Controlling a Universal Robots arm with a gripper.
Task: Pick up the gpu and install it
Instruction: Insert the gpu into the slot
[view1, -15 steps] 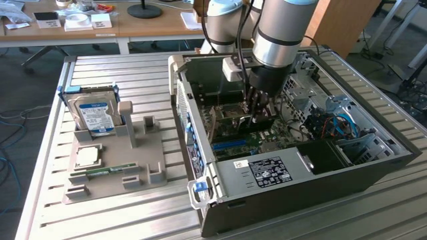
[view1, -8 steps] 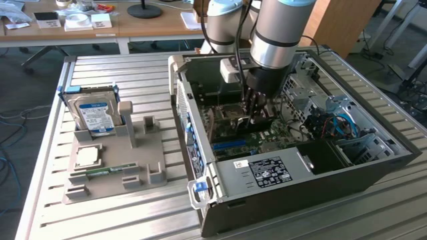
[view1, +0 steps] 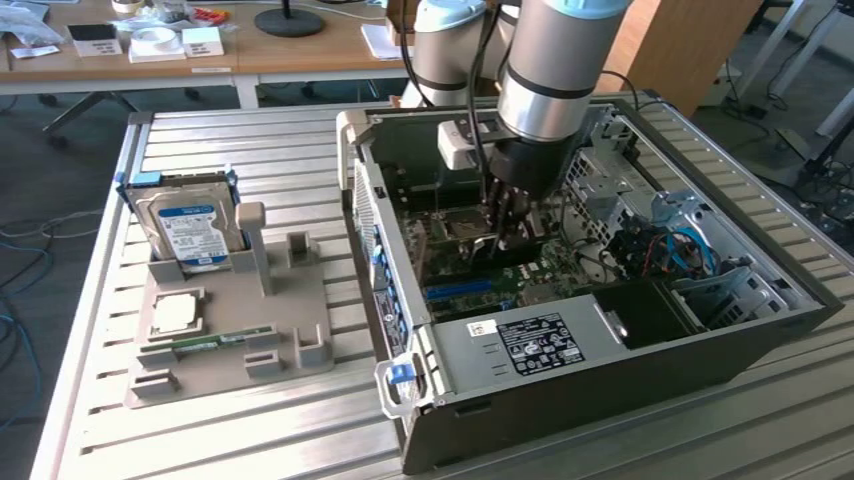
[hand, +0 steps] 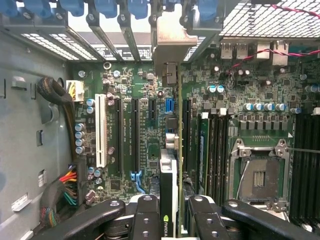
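My gripper (view1: 514, 238) reaches down into the open computer case (view1: 574, 350), over the green motherboard (view1: 501, 280). In the wrist view the gripper (hand: 173, 205) is shut on the gpu (hand: 172, 150), which I see edge-on as a thin card. Its silvery bracket (hand: 170, 45) sits at the far end, against the case's rear slot openings. The card hangs above the motherboard (hand: 135, 95), lined up along the long black expansion slots (hand: 186, 135). I cannot tell whether its edge touches a slot.
On the slatted table, toward the exterior view's left, a grey holder tray (view1: 287, 305) carries a hard drive (view1: 187, 225), a processor (view1: 176, 312) and a memory stick (view1: 214, 343). Inside the case are cable bundles (hand: 57, 190), memory slots (hand: 215, 145) and the processor socket (hand: 257, 175).
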